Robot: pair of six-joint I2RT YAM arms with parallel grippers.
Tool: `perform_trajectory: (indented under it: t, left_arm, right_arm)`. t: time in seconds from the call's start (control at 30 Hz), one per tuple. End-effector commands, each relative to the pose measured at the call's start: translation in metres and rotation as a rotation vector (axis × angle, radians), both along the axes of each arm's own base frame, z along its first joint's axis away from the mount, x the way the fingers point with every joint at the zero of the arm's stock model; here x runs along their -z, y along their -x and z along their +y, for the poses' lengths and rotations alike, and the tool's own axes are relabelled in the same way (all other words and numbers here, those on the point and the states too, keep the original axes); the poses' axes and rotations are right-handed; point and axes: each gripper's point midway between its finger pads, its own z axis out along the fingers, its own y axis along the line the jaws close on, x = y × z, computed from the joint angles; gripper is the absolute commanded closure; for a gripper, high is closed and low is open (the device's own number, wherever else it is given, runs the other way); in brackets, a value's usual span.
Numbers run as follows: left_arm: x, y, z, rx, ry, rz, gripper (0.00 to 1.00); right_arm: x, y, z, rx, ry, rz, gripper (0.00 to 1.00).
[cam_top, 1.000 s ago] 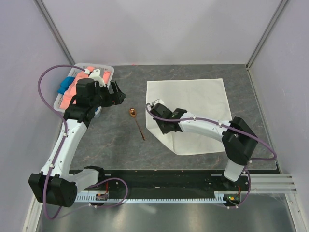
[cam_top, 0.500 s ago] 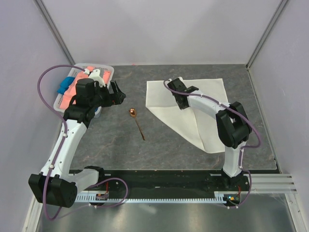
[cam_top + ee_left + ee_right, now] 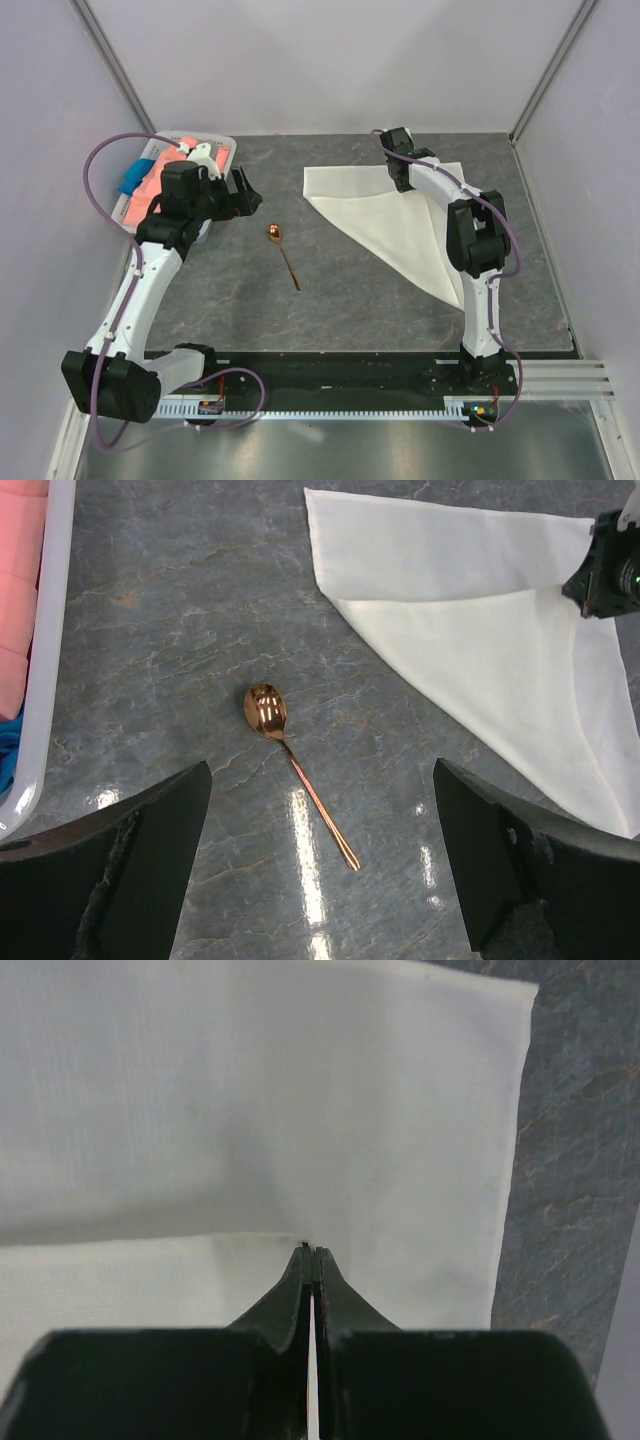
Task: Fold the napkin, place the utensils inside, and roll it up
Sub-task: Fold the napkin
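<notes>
In the right wrist view the napkin [image 3: 250, 1110] is running off the frame at 9 and 12 o'clock. In the left wrist view the tray [image 3: 45, 680] and salmon-pink cloth [image 3: 20, 580] are being cropped at 9 o'clock, and the fingers [image 3: 130, 880] of the left gripper [image 3: 322, 770] at 6 o'clock.

The left arm [image 3: 135, 290] bends up high, and the left gripper [image 3: 246, 192] hangs wide open. The right arm [image 3: 470, 240] reaches far back, with the right gripper [image 3: 310, 1252] pinched tight on the napkin [image 3: 250, 1110].

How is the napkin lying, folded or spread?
Folded diagonally: the napkin shows a triangular top layer, its corner pinched in the right gripper.
</notes>
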Motion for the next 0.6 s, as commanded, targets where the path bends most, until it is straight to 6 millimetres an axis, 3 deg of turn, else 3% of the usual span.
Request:
perform_trajectory:
  t: [0.0,0.3,0.57]
  left_arm:
    - [0.003,-0.007,0.000,-0.001,0.008,-0.004,0.00]
    - [0.016,-0.012,0.001,-0.006,-0.003,0.031,0.00]
    - [0.022,-0.014,0.003,-0.011,-0.020,0.042,0.00]
  right_arm:
    - [-0.008,-0.033,-0.022,0.035,0.037,-0.050,1.00]
    - [-0.011,-0.079,-0.058,0.128,0.026,-0.130,1.00]
    - [-0.008,-0.097,-0.084,0.191,0.011,-0.167,1.00]
